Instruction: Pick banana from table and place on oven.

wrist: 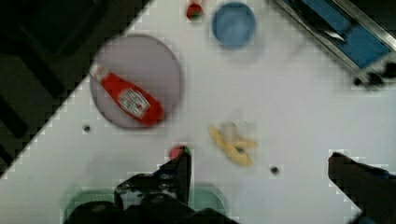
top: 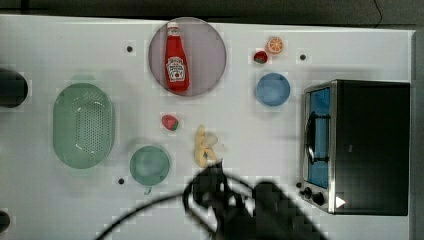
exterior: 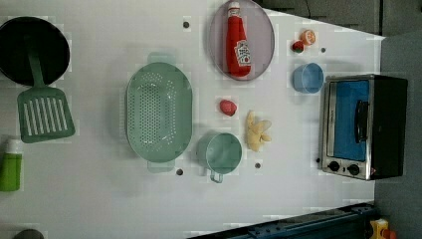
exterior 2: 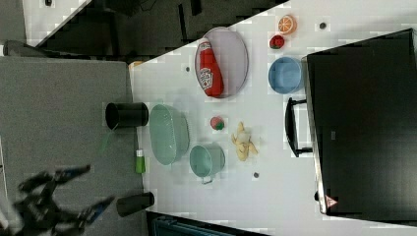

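The banana (top: 205, 146), pale yellow and partly peeled, lies on the white table (top: 280, 150) between the teal cup (top: 149, 165) on the top view's left and the oven (top: 372, 145) on the top view's right, with a red strawberry (top: 170, 122) near it. The gripper (wrist: 259, 170) hangs above the table short of the fruit, its two dark fingers (wrist: 180, 170) spread wide apart with nothing between them, as the wrist view shows. The step in hand appears to be the approach. To do it well, the open fingers should probably be centred over the banana's thickest part and turned to straddle its narrow width, then lowered straight down; the loose peel flaps may slip, so closing on the body is likely safer, and the nearby cup should be kept clear of the fingers. The carry will then call for enough lift to clear the oven's front frame before setting the fruit on the flat black top. Count of things: one banana, one oven, one ketchup bottle (top: 176, 59) lying on one round grey plate (top: 210, 55), one blue bowl (top: 273, 89), one teal cup, one green colander (top: 83, 125), two strawberries, one orange slice (top: 274, 45), and, in the left view, one green spatula (exterior: 44, 112).
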You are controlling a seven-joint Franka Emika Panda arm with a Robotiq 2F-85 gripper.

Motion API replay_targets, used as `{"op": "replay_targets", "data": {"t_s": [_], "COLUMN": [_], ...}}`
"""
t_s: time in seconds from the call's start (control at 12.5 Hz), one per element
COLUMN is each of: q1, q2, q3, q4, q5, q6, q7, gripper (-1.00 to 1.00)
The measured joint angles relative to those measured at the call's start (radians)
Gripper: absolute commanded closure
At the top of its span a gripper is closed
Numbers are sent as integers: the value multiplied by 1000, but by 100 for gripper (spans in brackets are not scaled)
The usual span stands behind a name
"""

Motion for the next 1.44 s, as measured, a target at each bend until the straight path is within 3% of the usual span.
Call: {"op": "replay_targets", "data": {"t_s": [0.32, 0.56, 0.96, 1.44], "q1": [-27, -15, 3, 2], "q2": [282, 497, 633, 830], "q3": [41, 51, 55, 87], "q4": [-127, -238, -363, -395], "q5": [-9, 6, 16, -2], "q6": [202, 379, 567, 800], "q7": [0, 0, -1, -1], "gripper": [-100, -100, -100, -100]}}
